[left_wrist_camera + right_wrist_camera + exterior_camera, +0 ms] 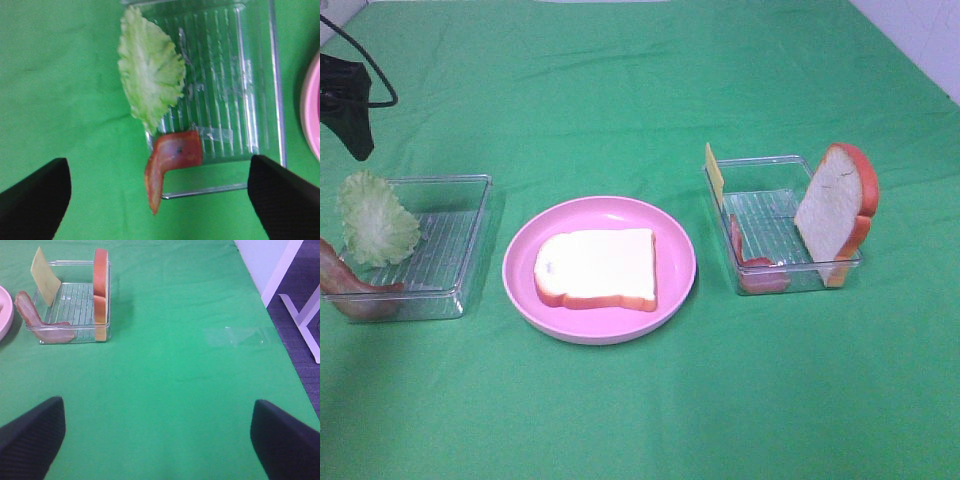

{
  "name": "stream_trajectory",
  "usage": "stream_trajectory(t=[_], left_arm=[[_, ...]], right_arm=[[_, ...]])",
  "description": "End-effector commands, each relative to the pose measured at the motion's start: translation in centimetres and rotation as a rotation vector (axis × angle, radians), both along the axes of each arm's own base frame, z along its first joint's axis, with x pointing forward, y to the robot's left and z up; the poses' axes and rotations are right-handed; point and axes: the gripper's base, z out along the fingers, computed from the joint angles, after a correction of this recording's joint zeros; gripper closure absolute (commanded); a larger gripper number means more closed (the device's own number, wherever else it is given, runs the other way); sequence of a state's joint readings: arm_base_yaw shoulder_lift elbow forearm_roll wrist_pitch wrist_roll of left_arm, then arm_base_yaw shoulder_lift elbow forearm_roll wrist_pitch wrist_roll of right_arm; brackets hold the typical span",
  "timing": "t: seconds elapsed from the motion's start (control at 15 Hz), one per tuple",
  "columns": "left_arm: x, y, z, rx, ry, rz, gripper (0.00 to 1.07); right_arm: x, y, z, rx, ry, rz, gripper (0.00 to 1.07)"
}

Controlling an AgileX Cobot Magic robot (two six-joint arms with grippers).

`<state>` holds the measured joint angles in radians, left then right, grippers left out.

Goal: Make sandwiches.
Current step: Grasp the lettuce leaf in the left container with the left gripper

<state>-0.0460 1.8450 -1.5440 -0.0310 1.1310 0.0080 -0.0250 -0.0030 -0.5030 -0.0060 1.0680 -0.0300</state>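
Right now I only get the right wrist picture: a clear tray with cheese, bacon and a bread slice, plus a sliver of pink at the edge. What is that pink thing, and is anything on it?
Observer: It is a round plate. One bread slice lies flat on it, with nothing on top yet.
Visitor: Is there lettuce anywhere?
Observer: Yes. A lettuce leaf leans in a second tray on the plate's other side.
Visitor: Anything else over there?
Observer: A bacon strip is draped over that tray's rim, partly inside and partly hanging out.
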Motion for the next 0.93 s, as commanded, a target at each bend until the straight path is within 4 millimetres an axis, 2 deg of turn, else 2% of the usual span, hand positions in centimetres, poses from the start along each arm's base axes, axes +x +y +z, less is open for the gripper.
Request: stream_trajectory(t=[0.07,0.27,0.53,0.6,0.73,0.93], left_arm=[[1.2,1.8,-1.9,0.012,0.021,0.033,0.17],[3.8,1.6,-4.1,0.034,0.042,0.019,0.17],[5.7,0.1,-6.5,0.026,0.070,-0.012,0.18],[6.0,-0.5,-7.8,0.027,0.097,-0.025,0.18],[6.1,-0.6,-8.9,0.027,0.130,-0.009,0.18],[6.2,-0.6,-9.5,0.030,0.146,-0.011,0.20]], right_arm=[[0.1,0.0,0.1,0.007,-0.008,-0.009,0.11],[0.1,0.0,0.1,0.007,-0.008,-0.009,0.11],[0.1,0.0,0.1,0.008,-0.008,-0.008,0.11],[0.1,0.0,0.1,0.008,-0.008,-0.008,0.11],[0.1,0.0,0.1,0.009,-0.008,-0.008,0.11],[0.1,0.0,0.1,0.009,-0.008,-0.008,0.11]])
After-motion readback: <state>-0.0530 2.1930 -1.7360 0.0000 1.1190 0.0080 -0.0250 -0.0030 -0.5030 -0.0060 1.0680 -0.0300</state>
